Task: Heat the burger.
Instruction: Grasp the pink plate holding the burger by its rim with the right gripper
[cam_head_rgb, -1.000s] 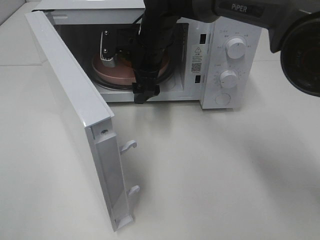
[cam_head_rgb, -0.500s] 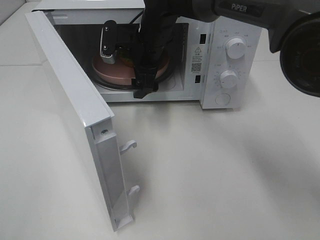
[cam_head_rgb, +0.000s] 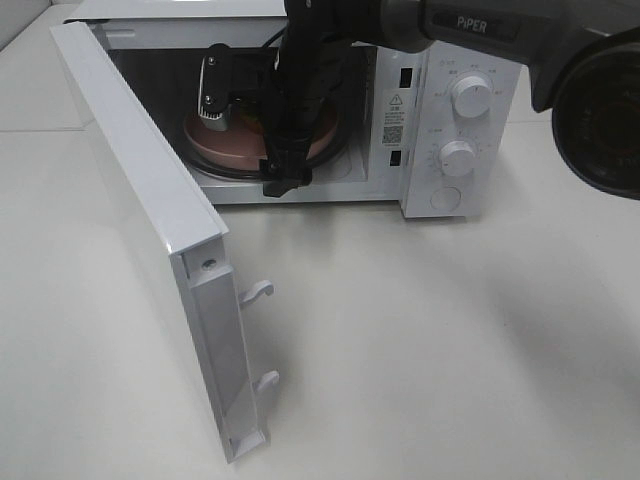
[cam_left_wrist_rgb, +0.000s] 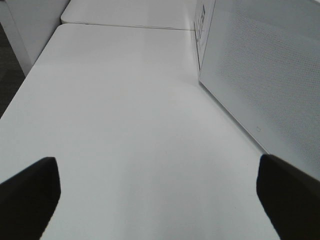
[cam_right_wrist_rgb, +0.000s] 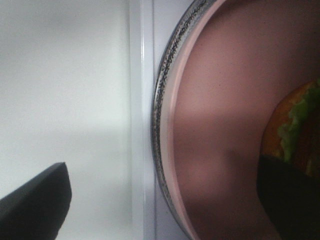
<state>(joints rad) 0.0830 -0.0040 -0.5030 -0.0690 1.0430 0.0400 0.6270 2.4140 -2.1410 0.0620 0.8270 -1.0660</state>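
In the right wrist view the burger, orange bun with green lettuce, lies on a pink plate that rests on the glass turntable. My right gripper hovers open over the plate's rim, holding nothing. From the exterior high view, the right arm reaches into the white microwave, whose door is swung wide open. The right gripper sits above the plate, and the arm hides most of the burger. My left gripper stands open over the bare table beside the microwave's open door.
Two round knobs sit on the microwave's control panel. The door's latch hooks stick out toward the table's middle. The white table stretches in front of the oven.
My right gripper has shifted slightly at the same height above the plate. Plate and burger have stayed in place.
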